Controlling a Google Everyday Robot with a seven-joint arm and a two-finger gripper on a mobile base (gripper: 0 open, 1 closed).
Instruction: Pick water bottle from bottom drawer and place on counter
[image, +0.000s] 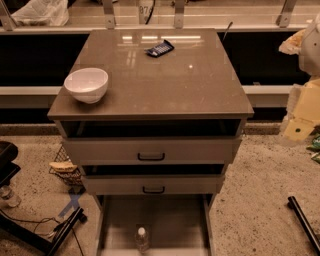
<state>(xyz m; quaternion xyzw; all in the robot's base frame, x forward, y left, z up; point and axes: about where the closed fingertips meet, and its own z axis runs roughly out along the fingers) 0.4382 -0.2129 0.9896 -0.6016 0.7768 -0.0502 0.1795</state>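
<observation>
The water bottle (142, 239), clear with a white cap, stands upright on the pale floor of the pulled-out bottom drawer (175, 220), near its front middle. The counter (165, 80) is the glossy grey-brown top of the cabinet above it. My arm shows as a pale shape at the right edge, and my gripper (300, 127) hangs there, to the right of the cabinet above the height of the top drawer, far from the bottle.
A white bowl (86, 84) sits at the counter's left front and a dark blue packet (159, 48) at its back middle. Two upper drawers with black handles (151, 156) stand partly open above the bottom drawer. A wire basket (65, 167), black stand legs (65, 230) and another bottle (9, 196) are on the floor at left.
</observation>
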